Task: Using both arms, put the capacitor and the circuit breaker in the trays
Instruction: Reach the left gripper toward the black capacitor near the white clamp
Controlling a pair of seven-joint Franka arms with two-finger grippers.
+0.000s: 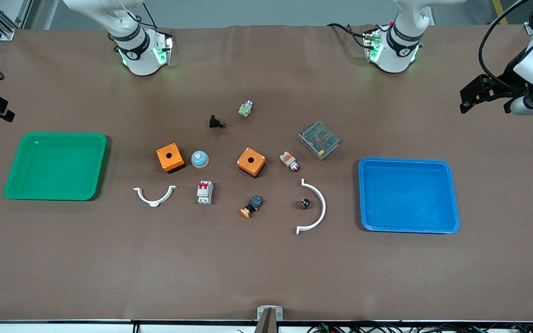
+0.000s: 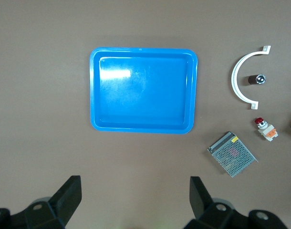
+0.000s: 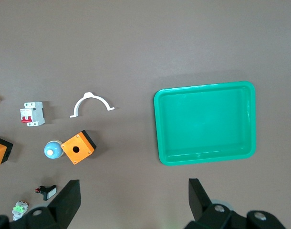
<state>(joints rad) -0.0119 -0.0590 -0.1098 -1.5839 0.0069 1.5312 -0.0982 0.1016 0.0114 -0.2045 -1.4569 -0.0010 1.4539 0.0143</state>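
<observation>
On the table, bare green tray [image 1: 55,165] and blue tray [image 1: 408,194]; both claws [image 2: 134,198] [image 3: 133,198] wide.

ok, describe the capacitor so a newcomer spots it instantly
Start at the blue tray. Beside it, toward the right arm's end of the table, lies a large white half-ring. The capacitor sits within its curve: a tiny black cylinder with a shiny silvery top, no orange cap.

You see a dull brown worktop [image 1: 266,277]. The blue tray [image 1: 451,199] and green tray [image 1: 101,162] are shiny plastic. The capacitor [image 1: 304,202] has a shiny metal top.
</observation>
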